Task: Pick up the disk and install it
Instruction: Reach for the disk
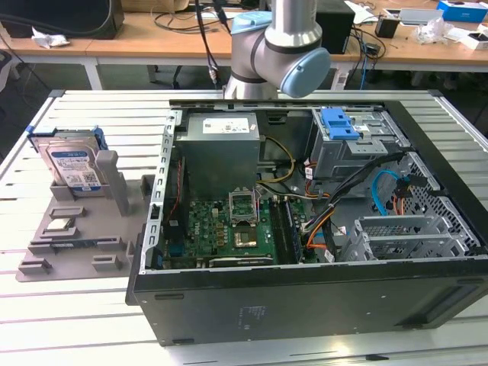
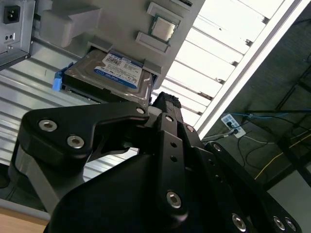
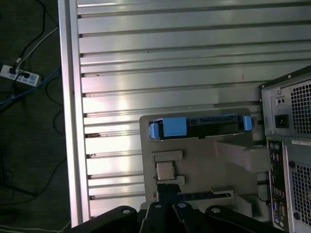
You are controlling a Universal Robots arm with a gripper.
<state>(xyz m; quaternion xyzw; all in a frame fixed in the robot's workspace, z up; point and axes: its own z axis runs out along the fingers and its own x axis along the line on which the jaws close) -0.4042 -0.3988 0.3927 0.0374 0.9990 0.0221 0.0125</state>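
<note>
1. Room: I see wooden desks (image 1: 152, 38) with cables and boxes behind the rig, and a power strip (image 3: 14, 73) on the dark floor.
2. Table (image 1: 84, 320): ribbed aluminium slats, bare metal, carrying everything below.
3. Computer case (image 1: 305, 305): black, lying on its side with the panel off. The circuit board, power supply and wiring are exposed. It sits toward the exterior view's right.
4. Arm (image 1: 282, 46): grey with pale blue caps, rising behind the case.
5. Holder (image 1: 84, 252): a grey moulded tray, just beside the case on the exterior view's left.
6. Gripper (image 2: 165, 104): black, hanging over the holder and apart from it. It is pressed together. I see nothing in its grasp.
7. Disk (image 1: 72, 168): silver with a white-and-blue label and a blue frame. It stands on edge in the holder's rear slot, untouched.
8. Chip (image 1: 59, 225): small, square and silver, lying flat in a holder pocket near the disk.
</note>
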